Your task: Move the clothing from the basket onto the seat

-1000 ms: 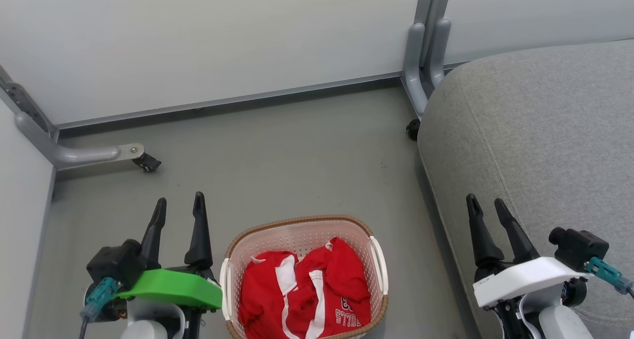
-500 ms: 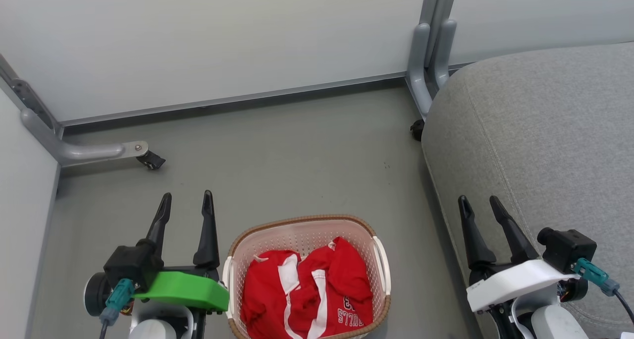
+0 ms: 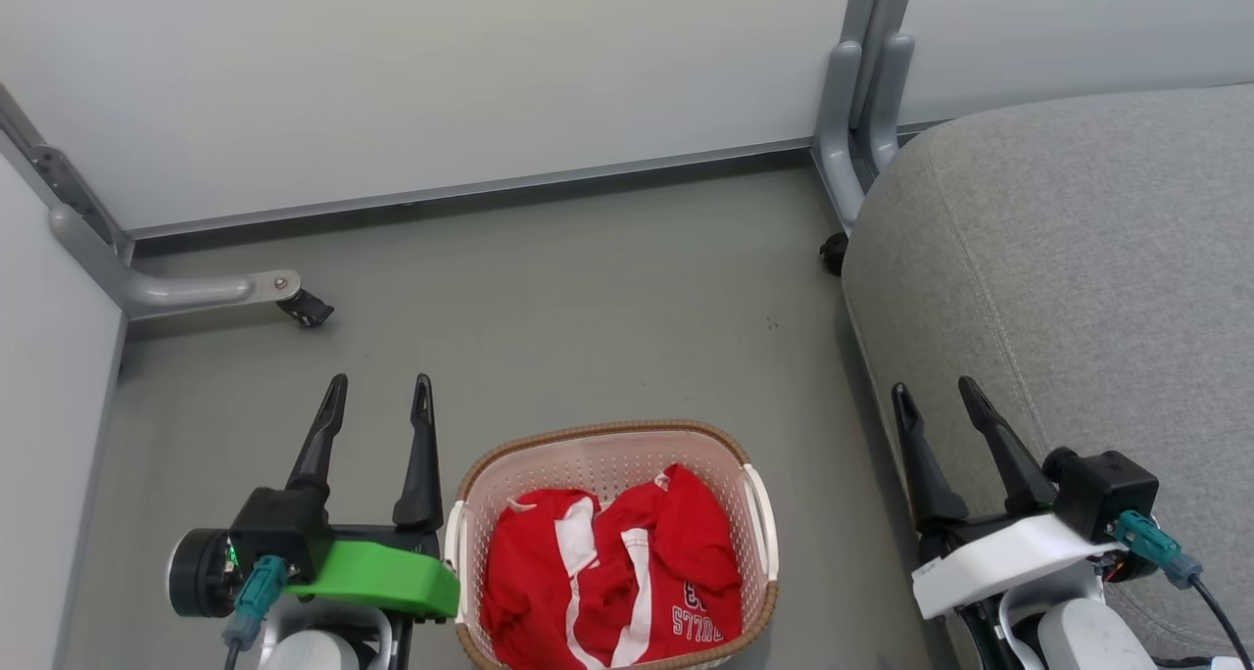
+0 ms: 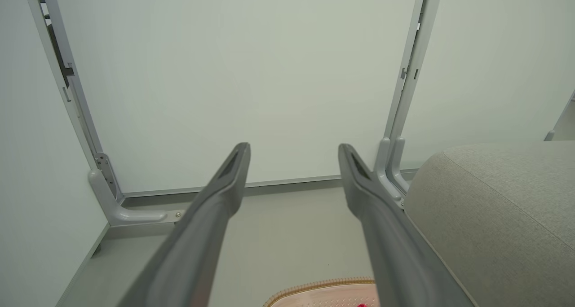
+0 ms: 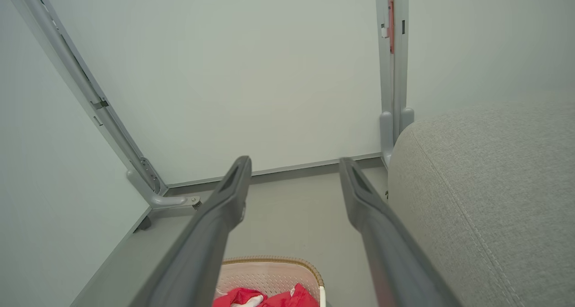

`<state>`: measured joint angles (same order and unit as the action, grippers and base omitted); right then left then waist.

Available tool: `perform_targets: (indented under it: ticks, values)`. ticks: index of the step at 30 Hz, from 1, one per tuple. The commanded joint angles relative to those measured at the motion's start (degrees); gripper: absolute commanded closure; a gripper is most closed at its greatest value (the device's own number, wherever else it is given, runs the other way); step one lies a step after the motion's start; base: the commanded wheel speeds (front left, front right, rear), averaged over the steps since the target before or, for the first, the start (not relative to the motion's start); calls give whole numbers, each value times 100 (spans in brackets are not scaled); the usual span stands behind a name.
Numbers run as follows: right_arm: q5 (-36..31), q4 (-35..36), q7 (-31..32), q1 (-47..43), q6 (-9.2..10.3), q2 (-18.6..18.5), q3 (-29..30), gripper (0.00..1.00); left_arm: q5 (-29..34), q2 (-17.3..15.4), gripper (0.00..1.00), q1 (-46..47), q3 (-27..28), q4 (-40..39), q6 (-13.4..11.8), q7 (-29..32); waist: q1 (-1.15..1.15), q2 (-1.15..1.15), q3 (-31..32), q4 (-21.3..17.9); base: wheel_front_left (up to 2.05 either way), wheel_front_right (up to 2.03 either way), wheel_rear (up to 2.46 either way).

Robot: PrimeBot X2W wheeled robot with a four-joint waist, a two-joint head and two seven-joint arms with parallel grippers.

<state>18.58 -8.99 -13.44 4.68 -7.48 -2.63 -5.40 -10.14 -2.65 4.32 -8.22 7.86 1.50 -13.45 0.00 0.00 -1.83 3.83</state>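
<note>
Flanking the basket (image 3: 607,431) while the clothing (image 3: 612,582) lies inside it.
We see the red fabric bunched in the basket, which sits on the grey floor (image 3: 588,308). Our left fingers (image 3: 421,454) stand spread wide just left of the basket, holding nothing. Our right fingers (image 3: 916,450), spread as wide and also empty, sit to the basket's right, by the edge of the grey seat (image 3: 1078,288), which lies apart from the basket.

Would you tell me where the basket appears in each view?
Head view: basket at bottom centre.
Left wrist view: rim sliver at bottom edge, between the fingers.
Right wrist view: far end at bottom centre, between the fingers.
Shared landmark: grey seat, on the right in all three.
</note>
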Motion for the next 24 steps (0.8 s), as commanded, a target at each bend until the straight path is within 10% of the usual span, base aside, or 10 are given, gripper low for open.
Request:
perform_targets:
  ticks: [1,24]
  values:
    - [-115,36,-49,66,-2,-35,-15,0,92,-38,0,99,-6,5,7,-53,0,0,0,8,0,0,0]
    - [-715,-285,-184,100,-1,-41,-30,0,315,-40,0,115,-77,295,16,-171,0,0,-9,58,0,0,0]
